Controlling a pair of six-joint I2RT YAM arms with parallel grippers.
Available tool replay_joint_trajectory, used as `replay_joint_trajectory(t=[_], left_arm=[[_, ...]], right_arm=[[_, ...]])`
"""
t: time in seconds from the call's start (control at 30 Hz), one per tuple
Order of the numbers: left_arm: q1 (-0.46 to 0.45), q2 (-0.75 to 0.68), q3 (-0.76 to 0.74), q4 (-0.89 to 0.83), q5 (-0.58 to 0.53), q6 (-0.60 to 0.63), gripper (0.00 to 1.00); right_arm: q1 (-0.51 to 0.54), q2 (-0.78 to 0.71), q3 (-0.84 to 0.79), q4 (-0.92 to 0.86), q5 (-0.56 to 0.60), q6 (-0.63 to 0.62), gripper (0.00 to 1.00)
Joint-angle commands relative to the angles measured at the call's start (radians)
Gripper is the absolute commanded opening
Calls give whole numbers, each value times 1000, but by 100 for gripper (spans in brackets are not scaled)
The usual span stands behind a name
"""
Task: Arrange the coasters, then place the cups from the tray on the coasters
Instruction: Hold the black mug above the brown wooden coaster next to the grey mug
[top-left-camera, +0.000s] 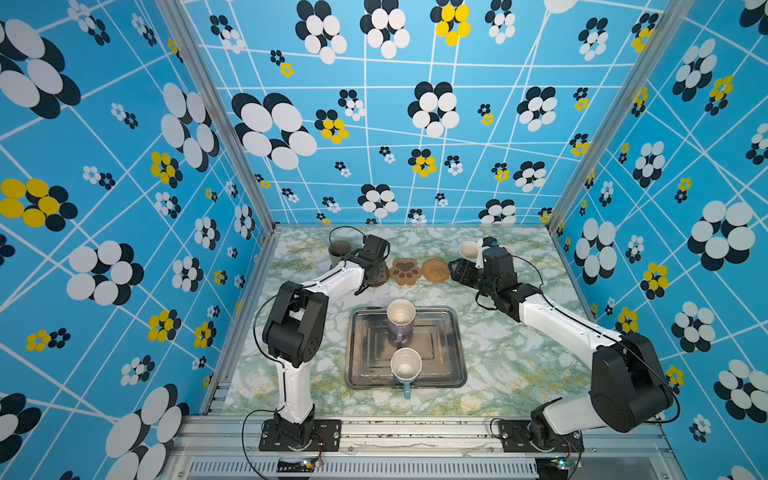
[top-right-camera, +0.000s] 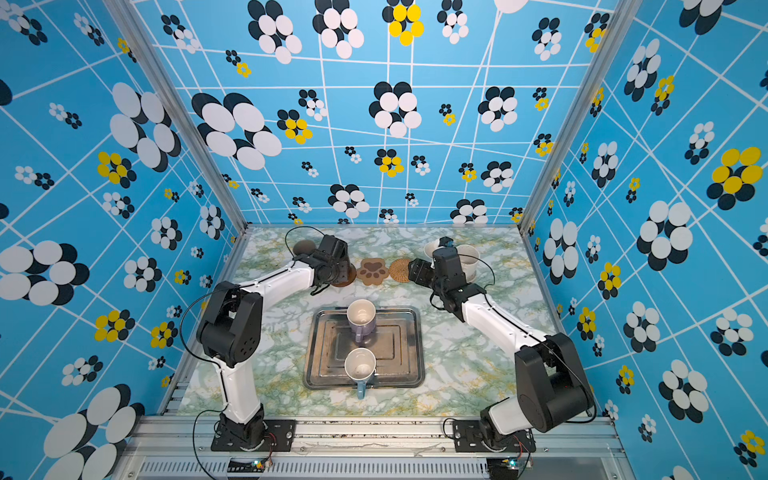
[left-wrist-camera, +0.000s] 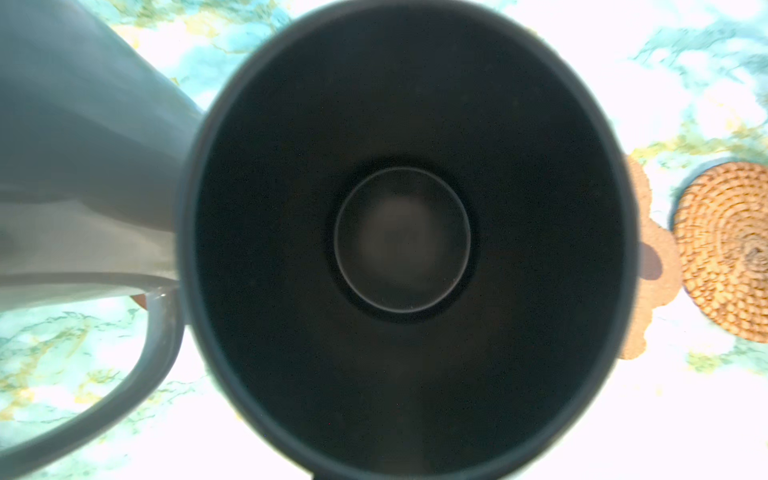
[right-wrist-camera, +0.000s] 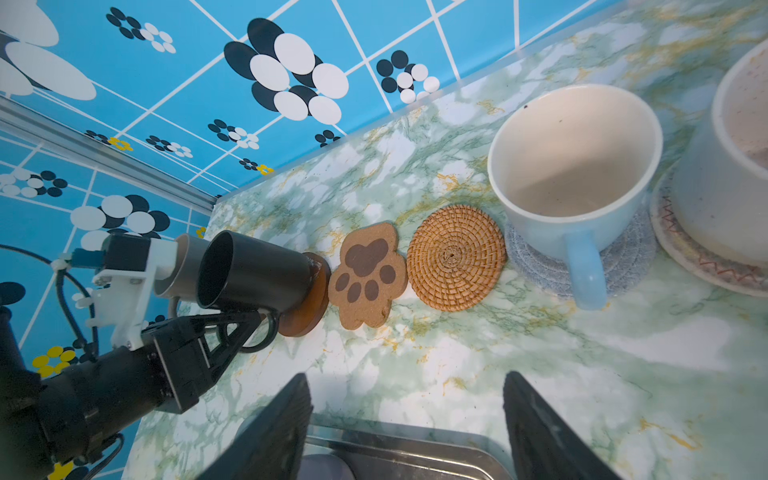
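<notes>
Two mugs stand on the tray (top-left-camera: 444, 353): lavender mug (top-left-camera: 400, 322) and light blue mug (top-left-camera: 406, 368), both upright, handles toward the robot. Left gripper (right-wrist-camera: 245, 328) is pinched narrow on the handle of the black mug (right-wrist-camera: 253, 270). That mug is upright, long axis vertical, mouth up, base on the round brown coaster (right-wrist-camera: 305, 307) beside the paw-print coaster (right-wrist-camera: 368, 276). Right gripper (right-wrist-camera: 405, 376) is wide apart, holding nothing.

Black cylindrical mug (left-wrist-camera: 403, 241): blurred; rim cut off at lower frame edge.
Tall grey steel cup (left-wrist-camera: 83, 145): blurred; cut off at left edge.
Brown paw-print cork coaster (left-wrist-camera: 660, 299): mostly hidden behind the mug.
Cream-white ceramic mug (right-wrist-camera: 719, 187): cut off at right edge.
Silvery metal tray (right-wrist-camera: 407, 444): only a rim strip shows, bottom centre.
</notes>
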Motion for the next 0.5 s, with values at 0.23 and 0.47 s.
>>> replay_joint_trajectory(t=[0.23,0.47], left_arm=[[5,13,46,60,-25,21,0],[3,13,45,37,-29,19,0]], right_arm=[[-7,12,29,11,-13,3,75],[-7,12,29,8,-15,4,75]])
